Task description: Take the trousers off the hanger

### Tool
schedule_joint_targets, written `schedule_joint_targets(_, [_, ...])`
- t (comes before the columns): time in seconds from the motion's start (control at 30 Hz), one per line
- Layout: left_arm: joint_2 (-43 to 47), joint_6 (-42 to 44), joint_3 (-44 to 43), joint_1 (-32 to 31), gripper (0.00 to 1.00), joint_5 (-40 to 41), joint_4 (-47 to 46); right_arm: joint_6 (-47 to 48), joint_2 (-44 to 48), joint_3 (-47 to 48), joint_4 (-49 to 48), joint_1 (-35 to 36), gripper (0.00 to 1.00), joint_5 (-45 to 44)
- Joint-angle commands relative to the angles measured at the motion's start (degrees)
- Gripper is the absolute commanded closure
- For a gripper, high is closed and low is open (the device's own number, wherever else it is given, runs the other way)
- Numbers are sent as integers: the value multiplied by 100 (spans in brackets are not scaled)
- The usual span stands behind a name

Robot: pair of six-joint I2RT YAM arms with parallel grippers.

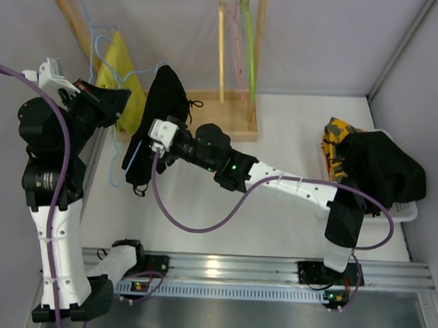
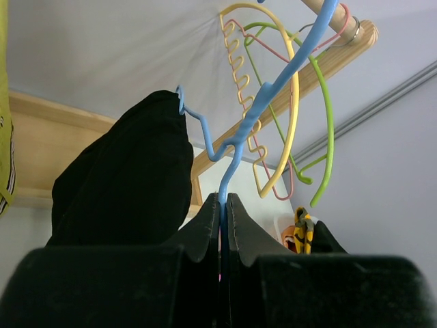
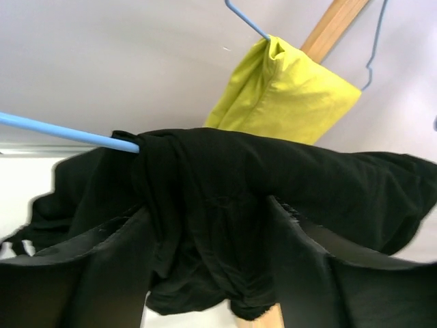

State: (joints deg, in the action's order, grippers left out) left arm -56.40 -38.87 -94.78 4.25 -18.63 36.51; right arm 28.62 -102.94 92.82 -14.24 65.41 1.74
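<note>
The left gripper [image 2: 224,202] is clamped tight on the thin light-blue wire clothes hanger [image 2: 270,92] just below its neck, holding it upright. The floppy black fabric trousers [image 1: 162,103] hang folded over that hanger's bar, above the table in front of the wooden rack. The right gripper [image 3: 208,205] has its fingers partly apart with bunched trouser cloth between them. I cannot tell whether they are actually pinching it. Behind, a yellow-green garment [image 3: 287,89] hangs from the wooden rail [image 2: 334,58].

Left arm [image 1: 53,222] upright, left end effector [image 2: 224,205] pinched tight, right arm [image 1: 291,185] stretched leftward, right end effector [image 3: 208,212] partly closed.
</note>
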Motion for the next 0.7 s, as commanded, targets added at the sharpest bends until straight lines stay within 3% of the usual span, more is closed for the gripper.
schedule_joint_targets(0.0, [165, -208, -216, -21, 100, -237, -637, 117, -69, 334, -316, -54, 43, -341])
schedule_joint_targets(0.23, [173, -200, -181, -12, 100, -220, -637, 144, 10, 334, -360, -63, 100, -648])
schedule_joint_targets(0.67, [445, 231, 688, -21, 100, 351, -566, -287, 687, 957, 8, -63, 100, -358])
